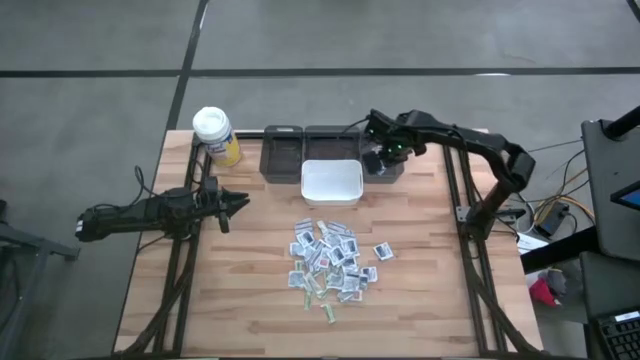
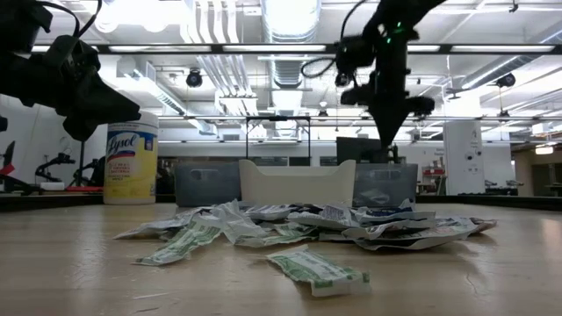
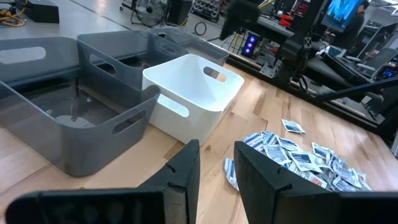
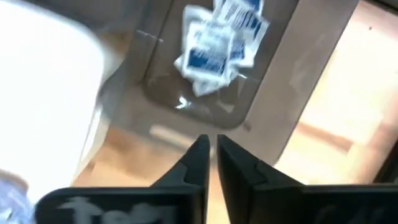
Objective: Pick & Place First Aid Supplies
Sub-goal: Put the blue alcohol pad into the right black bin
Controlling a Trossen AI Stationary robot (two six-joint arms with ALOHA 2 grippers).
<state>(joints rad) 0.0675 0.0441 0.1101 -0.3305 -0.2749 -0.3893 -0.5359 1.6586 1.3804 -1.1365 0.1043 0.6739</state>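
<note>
The first aid supplies [image 1: 330,260] lie as a loose pile of small white packets with blue, red and green print on the wooden table, also seen in the low view [image 2: 307,230] and the left wrist view [image 3: 305,155]. My right gripper [image 1: 375,162] hangs over the right-hand grey bin [image 4: 273,81], its fingers [image 4: 211,142] a narrow gap apart, holding nothing. A few blue-printed packets [image 4: 217,43] show blurred inside that bin, beyond the fingertips. My left gripper [image 1: 243,203] waits open above the table's left side, pointing toward the pile [image 3: 217,149].
A white bin [image 1: 332,182] stands in front of a row of grey bins [image 1: 282,155] at the far edge. A yellow bottle with a white cap [image 1: 215,135] stands at the far left corner. Bare wood lies around the pile.
</note>
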